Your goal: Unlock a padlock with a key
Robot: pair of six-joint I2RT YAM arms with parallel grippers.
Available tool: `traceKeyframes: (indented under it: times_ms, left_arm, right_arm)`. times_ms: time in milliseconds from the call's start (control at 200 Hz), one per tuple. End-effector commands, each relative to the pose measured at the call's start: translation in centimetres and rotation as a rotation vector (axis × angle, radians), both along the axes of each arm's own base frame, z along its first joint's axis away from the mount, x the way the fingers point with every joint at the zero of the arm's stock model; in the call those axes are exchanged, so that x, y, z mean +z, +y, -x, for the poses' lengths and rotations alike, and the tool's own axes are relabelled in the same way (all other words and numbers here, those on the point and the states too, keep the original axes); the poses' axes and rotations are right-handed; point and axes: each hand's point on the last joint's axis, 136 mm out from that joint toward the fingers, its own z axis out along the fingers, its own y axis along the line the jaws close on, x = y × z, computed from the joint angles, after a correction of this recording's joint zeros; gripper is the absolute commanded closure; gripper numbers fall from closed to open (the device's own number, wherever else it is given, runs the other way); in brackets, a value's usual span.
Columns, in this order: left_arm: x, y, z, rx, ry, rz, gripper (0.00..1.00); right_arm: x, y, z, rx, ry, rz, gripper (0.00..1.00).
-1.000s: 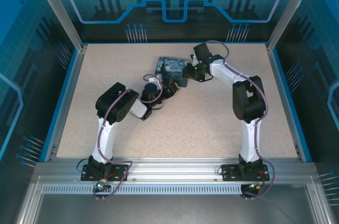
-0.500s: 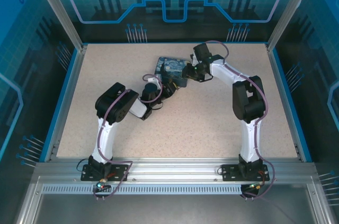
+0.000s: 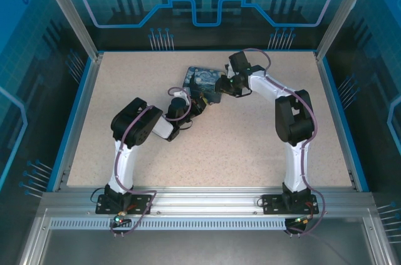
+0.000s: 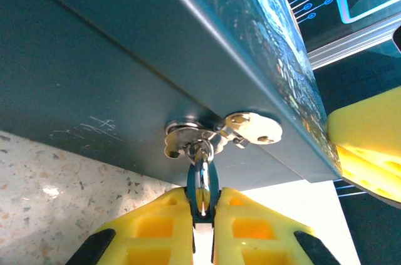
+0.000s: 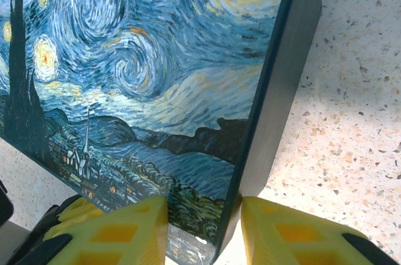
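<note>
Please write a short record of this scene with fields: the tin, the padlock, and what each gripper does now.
tin: lies on the table, far middle, painted lid up
padlock: hangs from the hasp on the tin's side wall
left gripper: shut on padlock, fingers pinching its body from both sides
right gripper: shut on tin at a corner, one finger on the lid, one at the side wall
lock state: cannot tell if locked or open
</note>
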Motion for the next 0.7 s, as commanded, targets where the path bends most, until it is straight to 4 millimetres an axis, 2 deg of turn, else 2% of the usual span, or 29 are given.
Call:
traceKeyframes:
  times_ms: [0,145,305,470,695]
  left_arm:
    - [0.5,0.2,0.4,-0.007,0.038,0.015,1.00]
    - [1.3,0.1,0.5,-0.010,0.071,0.049,1.00]
    - [1.6,-0.1,0.7,-0.019,0.138,0.064,1.00]
    - [1.9,-0.4,1.0,-0.031,0.198,0.082,1.00]
    - [2.1,-0.9,1.1,-0.044,0.264,0.099,1.00]
  right_arm:
    - [1.3,-0.1,2.1,0.022,-0.009,0.008,0.63]
    - [2.1,-0.1,3.6,0.081,-0.082,0.012,0.63]
    - [1.3,0.2,5.5,0.187,-0.169,0.094,0.63]
    - [1.6,1.9,7.1,0.333,-0.254,0.139,0.63]
    - [1.4,3.7,6.8,0.451,-0.301,0.204,0.62]
